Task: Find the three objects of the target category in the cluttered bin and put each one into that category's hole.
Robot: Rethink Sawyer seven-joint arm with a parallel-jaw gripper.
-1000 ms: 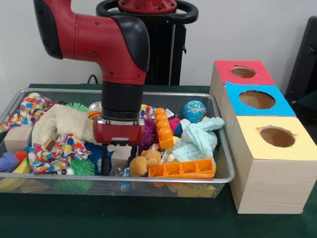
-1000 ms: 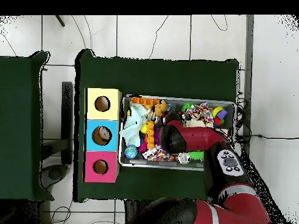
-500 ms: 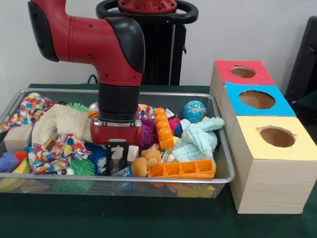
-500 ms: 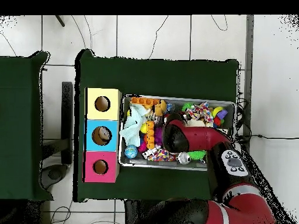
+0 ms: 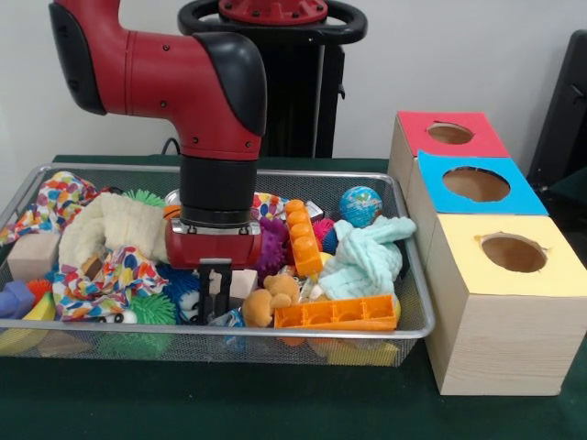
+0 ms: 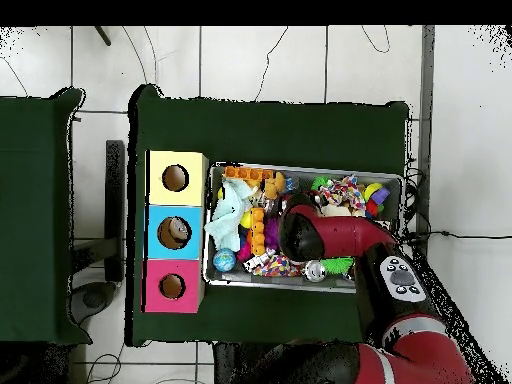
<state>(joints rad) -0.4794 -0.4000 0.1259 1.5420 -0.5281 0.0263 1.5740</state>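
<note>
Bin: my wire-mesh bin is crowded with an orange block, mint cloth, globe ball, teddy and patterned cloth.
Target plastic: a bluish see-through piece lies at the front rim, just below my gripper.
Hole: the blue-topped box's hole sits between the red and yellow boxes, beside the bin.
Gripper: my gripper is down among the clutter, fingers drawn close together; I cannot tell whether they grip anything.

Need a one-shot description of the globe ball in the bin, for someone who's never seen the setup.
In the front view, start at the wire mesh bin and go to its far corner nearest the red-topped box. The globe ball sits there, just behind the pale mint cloth. It is the only round thing printed blue and green like a map.
</note>
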